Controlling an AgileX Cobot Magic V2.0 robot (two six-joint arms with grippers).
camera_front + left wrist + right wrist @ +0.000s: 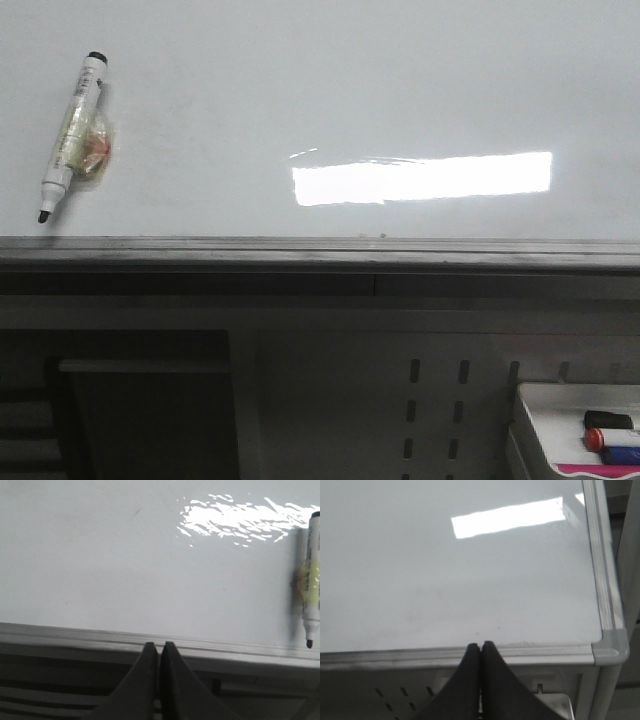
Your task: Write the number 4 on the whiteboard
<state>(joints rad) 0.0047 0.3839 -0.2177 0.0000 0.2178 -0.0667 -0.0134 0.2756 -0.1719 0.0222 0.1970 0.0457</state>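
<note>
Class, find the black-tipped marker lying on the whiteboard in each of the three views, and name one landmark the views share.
Front view: the marker lies at the upper left on the whiteboard, tip toward the rail.
Left wrist view: the marker is at the far right edge.
Right wrist view: not in it.
Shared landmark: the bright light reflection.

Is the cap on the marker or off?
Off. The marker lies on the whiteboard with its dark tip bare; no cap is visible.
</note>
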